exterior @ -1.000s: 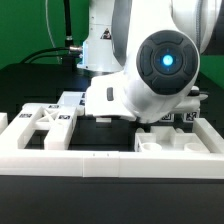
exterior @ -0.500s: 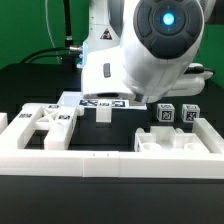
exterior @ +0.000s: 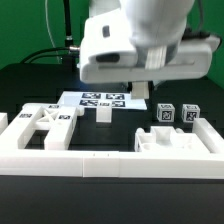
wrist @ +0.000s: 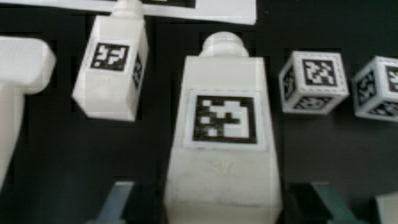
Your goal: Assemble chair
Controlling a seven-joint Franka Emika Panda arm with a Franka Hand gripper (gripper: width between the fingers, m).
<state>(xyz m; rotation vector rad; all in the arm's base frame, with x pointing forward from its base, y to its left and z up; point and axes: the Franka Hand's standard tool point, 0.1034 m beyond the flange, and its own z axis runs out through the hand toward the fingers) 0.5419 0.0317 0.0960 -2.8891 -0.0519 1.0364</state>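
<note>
The chair is in loose white tagged parts. My gripper (exterior: 145,92) hangs above the table, just past the marker board (exterior: 103,99). In the wrist view my gripper (wrist: 224,200) is shut on the near end of a long white leg (wrist: 222,110), whose tag faces the camera, with one finger on each side. A second leg (wrist: 111,65) lies beside it on the table and shows as a short post (exterior: 103,115) in the exterior view. Two small tagged cubes (exterior: 165,113) (wrist: 317,82) stand at the exterior view's right.
An X-braced white frame part (exterior: 40,125) lies at the exterior view's left. Another blocky white part (exterior: 165,142) lies at the front right. A long plain border rail (exterior: 110,160) runs across the front. Cables hang behind the arm's base.
The arm has risen steadily, lifting the wrist and gripper away from the table. That uncovers the marker board and the two cubes. The jaws' spacing has not changed.
</note>
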